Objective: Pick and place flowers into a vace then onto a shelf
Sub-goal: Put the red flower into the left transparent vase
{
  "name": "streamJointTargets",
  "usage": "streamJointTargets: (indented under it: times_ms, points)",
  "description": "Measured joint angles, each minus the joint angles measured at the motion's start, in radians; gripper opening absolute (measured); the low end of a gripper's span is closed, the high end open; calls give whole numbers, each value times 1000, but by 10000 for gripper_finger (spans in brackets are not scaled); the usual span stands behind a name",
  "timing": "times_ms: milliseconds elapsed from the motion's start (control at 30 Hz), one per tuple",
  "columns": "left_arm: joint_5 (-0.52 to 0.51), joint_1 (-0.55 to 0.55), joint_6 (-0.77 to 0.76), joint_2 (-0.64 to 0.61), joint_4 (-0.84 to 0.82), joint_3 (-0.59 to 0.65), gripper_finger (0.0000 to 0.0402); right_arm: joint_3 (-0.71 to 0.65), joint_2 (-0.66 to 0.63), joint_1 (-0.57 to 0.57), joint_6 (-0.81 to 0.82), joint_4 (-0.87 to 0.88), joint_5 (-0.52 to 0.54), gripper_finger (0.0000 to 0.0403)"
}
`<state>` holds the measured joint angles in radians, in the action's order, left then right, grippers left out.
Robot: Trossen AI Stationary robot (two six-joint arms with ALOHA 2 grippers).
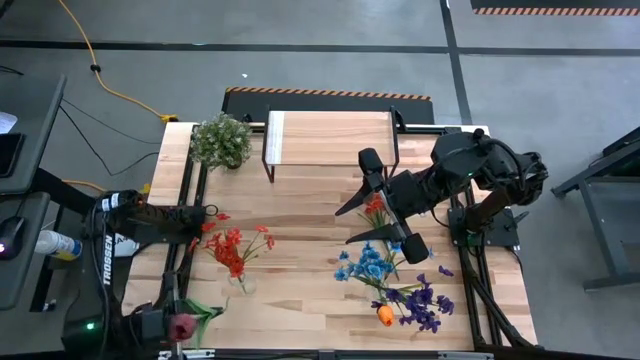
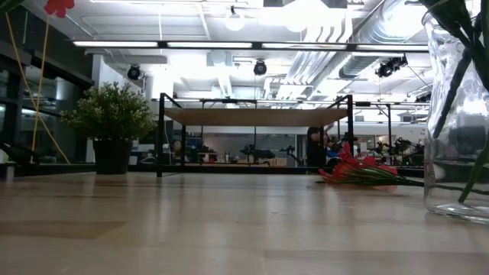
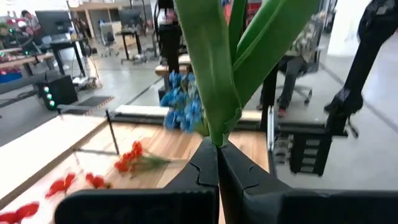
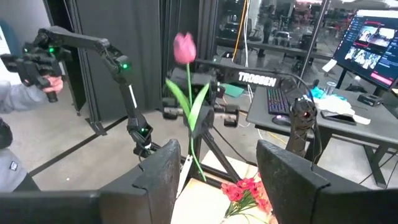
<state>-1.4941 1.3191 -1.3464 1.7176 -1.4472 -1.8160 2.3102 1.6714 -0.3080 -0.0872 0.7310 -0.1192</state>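
Observation:
My left gripper (image 1: 168, 325) hovers near the table's near left corner, shut on a dark red tulip (image 4: 185, 47) that stands upright. Beside it, a glass vase (image 1: 241, 283) holds red flowers (image 1: 235, 250); in the low view another vase (image 2: 458, 114) shows green stems inside. Blue flowers (image 1: 368, 265), purple flowers (image 1: 425, 302) and an orange tulip (image 1: 385, 315) stand in that other vase at the near right. My right gripper (image 1: 350, 225) hangs open, high over a red bunch (image 1: 376, 210), with nothing between its fingers. The shelf (image 1: 330, 140) stands at the far middle. My left gripper pinches the tulip's green stem (image 3: 217, 138), just where the leaves spring from it, between its two fingertips (image 3: 205, 162). The fingers lie level and across the stem. The tulip is upright, bloom on top, leaves (image 3: 211, 68) rising above the fingers.
A bushy potted plant (image 1: 220, 140) stands left of the shelf at the far edge. Black frame rails run along both table sides. Bare wood lies between the red flowers' vase and the blue flowers. Beyond the table, a person's hand (image 4: 50, 81) holds a device.

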Motion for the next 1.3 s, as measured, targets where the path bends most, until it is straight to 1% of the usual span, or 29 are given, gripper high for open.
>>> streamJointTargets:
  times_ms: [100,133,233,467,567,700,1000,1300]
  points:
    - [58,-21,-106,19,-115,1,28,0,0,0,0,-9,0,200]
    - [68,-25,-135,21,-124,10,28,0,0,0,0,-13,0,200]
    - [67,-38,-161,16,-125,68,28,0,0,0,0,-22,1,201]
    - [67,-45,-349,-7,-123,227,28,0,1,0,0,-25,25,197]
    - [60,-44,-399,-18,-123,281,28,0,1,0,0,-25,47,198]
    - [43,-62,-413,-31,-124,327,28,0,1,0,0,-25,50,195]
    - [110,-92,-411,-50,-124,390,28,0,1,0,31,-25,58,195]
    - [145,-89,-417,-53,-124,406,28,0,1,0,30,-25,57,195]
